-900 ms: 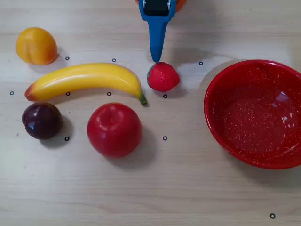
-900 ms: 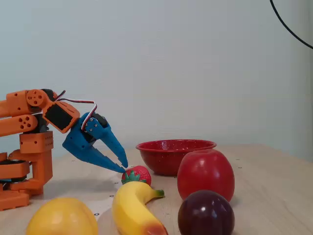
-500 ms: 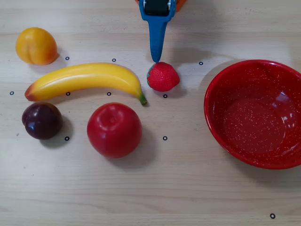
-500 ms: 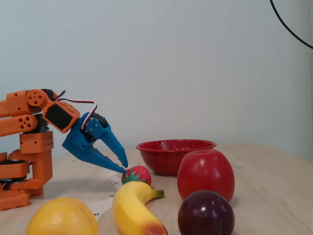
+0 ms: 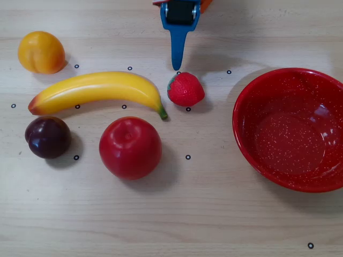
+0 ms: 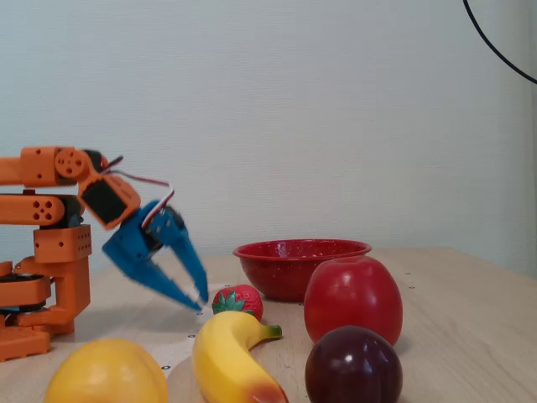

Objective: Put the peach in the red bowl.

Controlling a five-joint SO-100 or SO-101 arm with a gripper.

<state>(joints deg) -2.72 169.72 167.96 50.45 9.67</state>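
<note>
Peach [image 5: 41, 52] observed at the far left of the overhead view, resting on the table [image 5: 214, 225], well apart from the red bowl [image 5: 292, 128] at the right edge. Bowl holds nothing. By descending size: bowl, banana [image 5: 96, 90], red apple [image 5: 130, 148], peach, plum [image 5: 47, 137], strawberry [image 5: 185, 89]. Banana lies between peach and apple. Blue gripper [image 6: 200, 302] hangs just beside the strawberry, fingertips nearly together in the fixed view, holding nothing, clear of the tabletop.

Orange arm folded low; blue tool [image 6: 200, 300] angled down, jaws nearly closed, empty.
</note>
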